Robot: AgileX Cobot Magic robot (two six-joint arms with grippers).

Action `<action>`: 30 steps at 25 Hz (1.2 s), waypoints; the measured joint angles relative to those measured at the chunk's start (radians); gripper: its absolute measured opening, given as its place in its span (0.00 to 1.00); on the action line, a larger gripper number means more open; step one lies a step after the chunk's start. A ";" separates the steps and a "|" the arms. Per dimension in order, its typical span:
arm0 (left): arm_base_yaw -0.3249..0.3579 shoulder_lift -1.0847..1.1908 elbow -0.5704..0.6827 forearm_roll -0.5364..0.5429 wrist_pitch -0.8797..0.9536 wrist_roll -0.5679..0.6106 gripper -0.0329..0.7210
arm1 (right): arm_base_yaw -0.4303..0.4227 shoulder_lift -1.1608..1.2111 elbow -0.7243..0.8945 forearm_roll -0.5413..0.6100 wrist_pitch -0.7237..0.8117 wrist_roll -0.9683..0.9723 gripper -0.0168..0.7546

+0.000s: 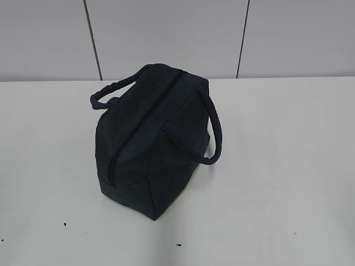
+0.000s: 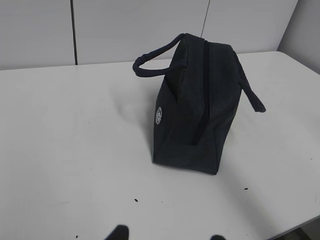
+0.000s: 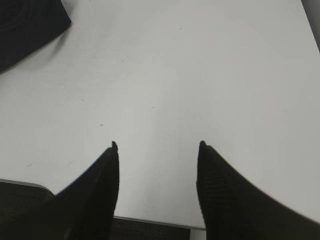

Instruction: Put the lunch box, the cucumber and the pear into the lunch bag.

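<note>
The dark navy lunch bag stands on the white table, its top zipper shut and a handle hanging to each side. It also shows in the left wrist view and as a corner in the right wrist view. My left gripper is open and empty, only its fingertips showing at the lower edge, well short of the bag. My right gripper is open and empty over bare table near the front edge. The lunch box, cucumber and pear are out of view. Neither gripper shows in the exterior view.
A grey panelled wall runs behind the table. A few small dark specks lie on the table. The table's front edge lies just under my right gripper.
</note>
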 joint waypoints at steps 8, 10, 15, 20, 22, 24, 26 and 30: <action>0.000 0.000 0.000 0.000 0.000 0.000 0.44 | 0.000 0.000 0.000 0.000 0.000 0.000 0.54; 0.000 0.000 0.000 0.000 0.000 0.000 0.44 | 0.000 0.000 0.000 0.000 0.000 0.000 0.54; 0.035 -0.013 0.000 0.000 0.000 0.000 0.43 | 0.000 0.000 0.000 0.000 -0.001 0.000 0.53; 0.207 -0.013 0.000 0.000 0.000 0.000 0.41 | -0.004 0.000 0.000 0.000 -0.002 -0.002 0.53; 0.274 -0.013 0.000 0.000 0.000 0.000 0.41 | -0.006 0.000 0.000 0.000 -0.004 -0.002 0.53; 0.331 -0.013 0.000 0.000 0.000 0.000 0.40 | -0.006 0.000 0.000 0.000 -0.004 -0.002 0.53; 0.369 -0.013 0.000 0.000 0.000 0.000 0.40 | -0.006 0.000 0.000 0.000 -0.004 -0.002 0.53; 0.380 -0.013 0.000 0.000 0.000 0.000 0.40 | -0.015 0.000 0.000 0.000 -0.004 -0.002 0.53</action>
